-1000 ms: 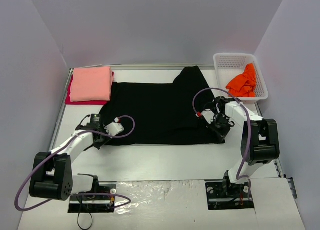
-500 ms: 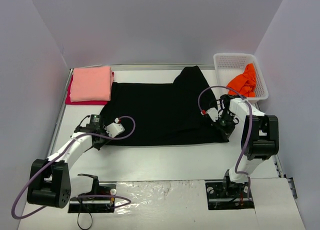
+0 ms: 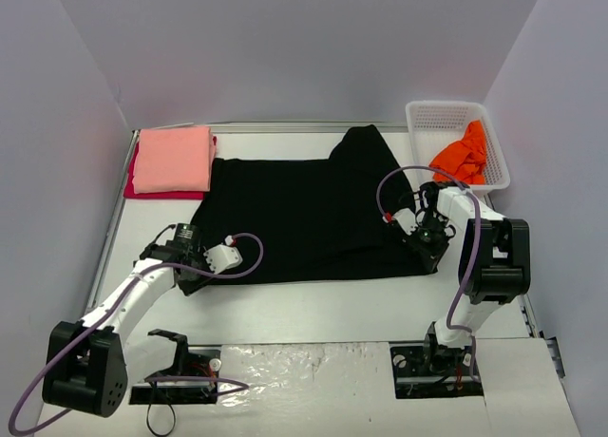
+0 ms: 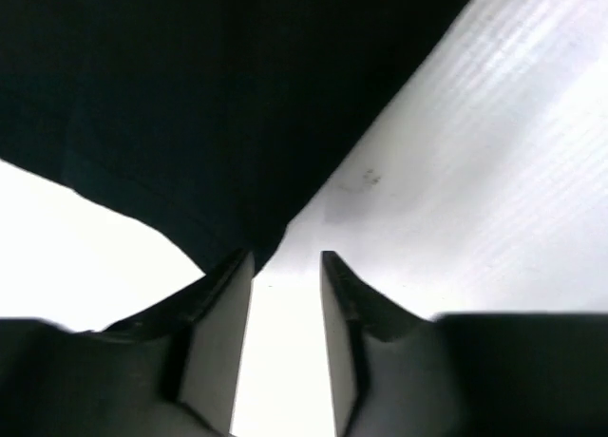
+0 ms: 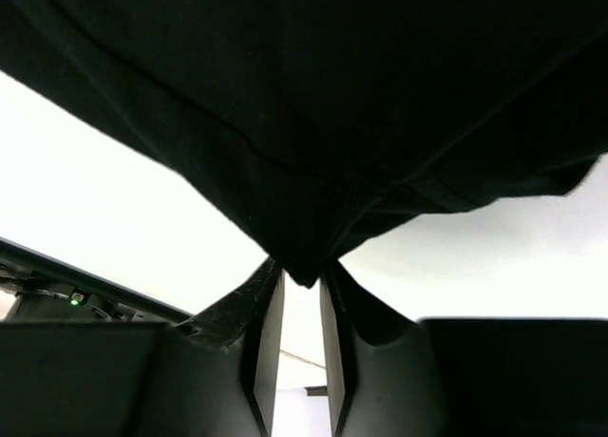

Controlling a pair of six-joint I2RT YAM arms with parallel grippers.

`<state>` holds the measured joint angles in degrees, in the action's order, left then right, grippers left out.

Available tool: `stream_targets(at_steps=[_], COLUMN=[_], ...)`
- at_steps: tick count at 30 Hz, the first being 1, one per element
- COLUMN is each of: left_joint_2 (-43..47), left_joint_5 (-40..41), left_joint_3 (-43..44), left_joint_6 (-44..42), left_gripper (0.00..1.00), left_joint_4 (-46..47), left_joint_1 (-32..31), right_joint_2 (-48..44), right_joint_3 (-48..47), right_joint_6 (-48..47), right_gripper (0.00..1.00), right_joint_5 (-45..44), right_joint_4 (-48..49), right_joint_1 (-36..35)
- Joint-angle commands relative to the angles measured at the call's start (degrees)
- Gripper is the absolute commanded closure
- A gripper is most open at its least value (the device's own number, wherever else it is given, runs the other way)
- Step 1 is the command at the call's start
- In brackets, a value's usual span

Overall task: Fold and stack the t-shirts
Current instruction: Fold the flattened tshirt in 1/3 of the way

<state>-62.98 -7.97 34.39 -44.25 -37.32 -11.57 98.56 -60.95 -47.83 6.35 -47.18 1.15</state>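
A large black t-shirt (image 3: 304,209) lies spread flat across the middle of the table. My left gripper (image 3: 193,268) sits at its near left corner; in the left wrist view the gripper (image 4: 285,256) is open, and the shirt's hem (image 4: 218,237) touches only the left fingertip. My right gripper (image 3: 426,245) is at the near right corner; in the right wrist view the gripper (image 5: 302,266) is open around a corner of the black shirt (image 5: 313,171). A folded salmon-pink shirt (image 3: 173,159) lies on a red one (image 3: 142,192) at the back left. A bright orange shirt (image 3: 463,157) lies crumpled in the basket.
The white mesh basket (image 3: 427,114) stands at the back right corner. Grey walls close in the table on three sides. A purple cable loops over each arm. Bare white table (image 3: 313,304) runs between the shirt's near edge and the arm bases.
My left gripper has drawn back slightly toward the near edge, still at the shirt's left corner. My right gripper moved right to the shirt's near right corner and stayed there.
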Motion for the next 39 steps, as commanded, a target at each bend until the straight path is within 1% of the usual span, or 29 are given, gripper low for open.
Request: stream_targets(at_steps=[1,2,5,9,11,15,19,20,23,24,26,27,28,29,30,32,34,35,39], left_joint_2=[1.2,1.5,3.1,6.1,7.1,7.3,8.3,8.1,6.3,6.3,5.2,4.8,4.7,4.4,4.4,4.2,4.5,4.6,5.0], left_joint_5=[-1.4,-1.4,0.7,1.2,1.7,1.3,2.2,2.8,4.0,4.5,5.8,7.0,7.4,7.4,8.0,9.0,9.2,9.3,9.7], left_joint_3=[0.9,0.9,0.8,1.8,2.7,6.6,8.0,8.3,9.4,9.5,9.3,8.9,8.7,8.6,8.4,8.5,8.1,8.0,7.1], left_joint_6=[-1.4,-1.6,-1.7,0.7,3.2,5.8,7.9,8.5,9.9,9.9,10.8,11.5,11.9,12.3,13.6,14.3,15.0,15.1,15.8], left_gripper=[0.64,0.6,0.58,0.58,0.58,0.58,0.57,0.57,0.57,0.57,0.57,0.57,0.57,0.57,0.57,0.57,0.57,0.57,0.57], left_joint_4=[-4.8,-5.0,-5.0,-3.8,-2.8,-1.0,1.8,2.7,3.6,3.9,5.9,6.7,8.0,8.7,9.3,9.6,10.2,10.2,11.6], left_joint_1=[-0.7,-0.8,-0.9,-0.6,-0.3,-0.2,-0.1,0.0,0.0,0.0,0.0,0.0,0.0,0.0,-0.1,0.0,0.1,0.1,0.2], right_joint_2=[-1.3,-1.3,-1.7,-2.8,-3.5,-4.9,-6.2,-6.2,-5.4,-5.1,-4.2,-3.7,-3.3,-2.2,-1.5,0.7,1.5,2.2,3.7], right_joint_3=[1.1,1.1,0.9,-1.4,-4.0,-8.7,-12.3,-13.4,-14.6,-15.0,-16.1,-16.4,-16.5,-16.6,-16.7,-17.1,-17.3,-17.4,-18.2], right_joint_6=[-0.5,-0.6,-0.2,-0.2,-0.1,-0.2,-0.2,-0.2,-0.2,0.1,1.5,2.0,2.7,4.2,4.7,5.7,6.9,7.8,9.7], right_gripper=[0.81,0.8,0.78,0.7,0.69,0.68,0.62,0.59,0.57,0.58,0.66,0.71,0.84,0.87,0.87,0.72,0.67,0.65,0.64], right_joint_5=[0.0,-0.3,-0.8,-1.5,-1.4,-1.3,-1.1,-1.0,0.8,0.8,3.2,4.6,5.1,5.6,6.3,8.7,9.6,9.6,10.0], right_joint_4=[-4.3,-4.3,-4.4,-6.2,-7.4,-11.4,-13.3,-13.6,-13.3,-13.0,-11.2,-10.5,-8.6,-7.8,-7.2,-6.3,-4.6,-4.1,-2.6], right_joint_1=[0.3,0.3,0.3,0.3,0.3,0.0,-0.1,-0.2,-0.6,-0.8,-0.8,-3.0,-3.5,-4.0,-5.1,-6.3,-8.9,-9.8,-14.9])
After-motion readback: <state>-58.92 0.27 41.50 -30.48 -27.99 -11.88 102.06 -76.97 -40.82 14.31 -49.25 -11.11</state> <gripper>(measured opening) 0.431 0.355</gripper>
